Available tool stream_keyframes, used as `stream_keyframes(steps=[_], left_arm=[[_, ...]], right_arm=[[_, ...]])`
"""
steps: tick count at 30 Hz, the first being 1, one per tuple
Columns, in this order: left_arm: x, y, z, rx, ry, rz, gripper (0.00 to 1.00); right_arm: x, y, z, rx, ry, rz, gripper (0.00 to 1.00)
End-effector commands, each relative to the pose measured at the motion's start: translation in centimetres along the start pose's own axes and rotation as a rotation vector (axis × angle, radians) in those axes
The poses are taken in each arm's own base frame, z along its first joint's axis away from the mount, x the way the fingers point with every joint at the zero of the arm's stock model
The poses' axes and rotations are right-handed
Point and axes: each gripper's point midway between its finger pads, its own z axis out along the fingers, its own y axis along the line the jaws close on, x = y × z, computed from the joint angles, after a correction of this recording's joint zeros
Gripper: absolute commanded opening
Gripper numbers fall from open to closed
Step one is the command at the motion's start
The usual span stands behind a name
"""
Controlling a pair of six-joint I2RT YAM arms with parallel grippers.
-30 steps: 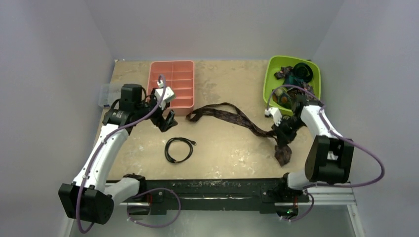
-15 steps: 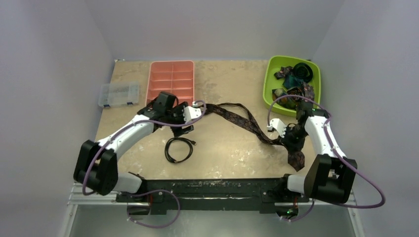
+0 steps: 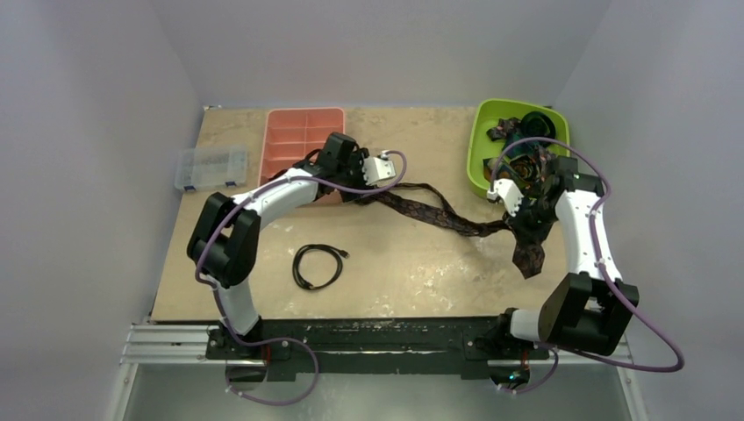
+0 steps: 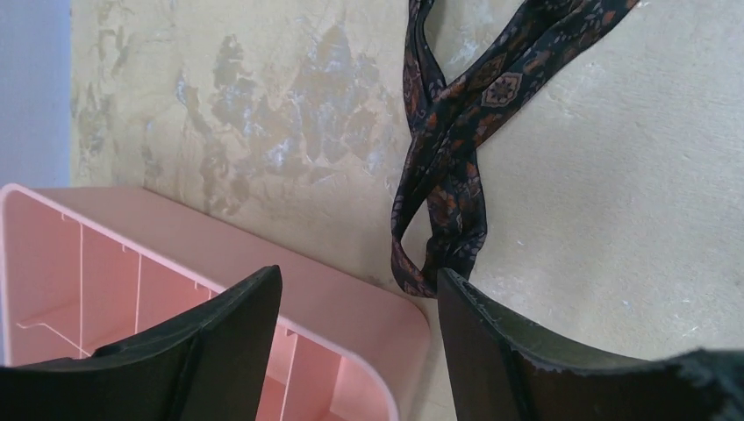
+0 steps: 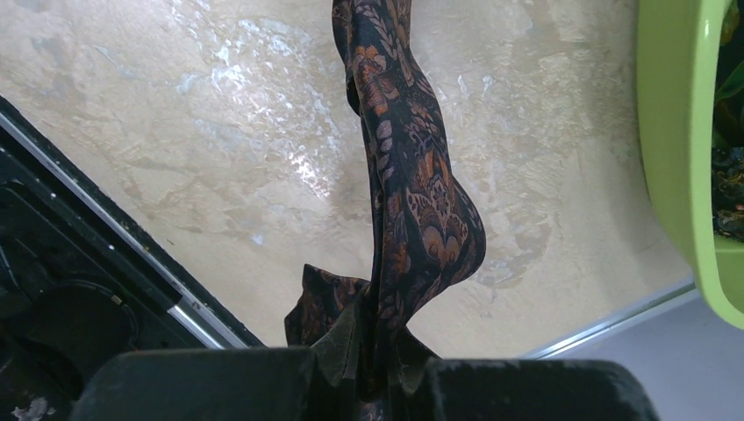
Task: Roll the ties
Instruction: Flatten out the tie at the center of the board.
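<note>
A dark brown-maroon patterned tie [image 3: 439,213] stretches across the table from the pink tray to the right arm. My right gripper [image 3: 525,226] is shut on its wide end [image 5: 412,202], which hangs folded from the jaws [image 5: 373,351] above the table. My left gripper [image 3: 355,195] is open at the tie's folded middle. In the left wrist view that looped middle lies just ahead of the right finger [image 4: 491,351], outside the gap. The tray's corner sits between the jaws of the left gripper [image 4: 360,281]. More ties [image 3: 525,145] lie bunched in the green bin.
The pink compartment tray [image 3: 294,140] sits at the back left, its near right corner [image 4: 386,307] under my left gripper. A green bin [image 3: 481,149] stands at the back right. A black cable loop [image 3: 318,266] lies mid-front. A clear organiser box [image 3: 209,168] rests at the left edge.
My left arm swung right past the tray to the tie's folded middle, its jaws narrowing. My right gripper carried the wide end farther back toward the bin, drawing the tie straighter.
</note>
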Motion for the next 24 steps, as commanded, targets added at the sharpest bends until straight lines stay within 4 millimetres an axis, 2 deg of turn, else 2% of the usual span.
stream_keyframes(steps=[1,4,6,8,11,13,15,17,18,19,20,22,24], left_arm=[[-0.4,0.0,0.3,0.028,0.002,0.071,0.67],[-0.4,-2.0,-0.1,0.139,-0.011,0.14,0.73],[0.0,-2.6,0.0,0.169,0.0,0.174,0.78],[0.9,-2.6,0.8,0.163,0.043,0.209,0.79],[2.0,-2.0,2.4,0.118,0.104,0.279,0.74],[2.4,-1.6,3.5,0.079,0.142,0.326,0.69],[2.9,-1.5,4.1,0.066,0.173,0.345,0.58],[3.0,-1.5,4.2,0.066,0.196,0.341,0.38],[3.0,-1.2,3.6,0.054,0.219,0.336,0.27],[2.8,-1.3,2.8,0.063,0.229,0.322,0.11],[2.2,-1.4,1.3,0.08,0.225,0.294,0.0],[0.5,-3.1,-2.4,0.173,0.173,0.232,0.0],[-1.2,-5.8,-7.3,0.304,0.089,0.193,0.0]], right_arm=[[-1.5,-0.1,-1.3,-0.003,-0.067,0.048,0.0],[-2.0,-0.5,-1.8,0.005,-0.082,0.055,0.0],[-2.3,-0.8,-2.1,0.015,-0.092,0.059,0.0],[-2.5,-1.0,-2.4,0.023,-0.1,0.059,0.0],[-2.7,-1.4,-2.6,0.038,-0.107,0.059,0.0],[-2.9,-1.7,-2.9,0.049,-0.114,0.065,0.0],[-3.4,-2.1,-3.5,0.066,-0.129,0.07,0.0],[-4.0,-2.7,-4.5,0.094,-0.155,0.073,0.0],[-4.3,-2.8,-5.0,0.103,-0.167,0.071,0.0],[-4.5,-2.5,-5.5,0.097,-0.175,0.075,0.0],[-4.6,-1.9,-6.0,0.082,-0.182,0.081,0.0],[-3.9,-0.2,-6.8,0.076,-0.166,0.076,0.0],[-2.8,0.8,-7.9,0.15,-0.138,0.03,0.0]])
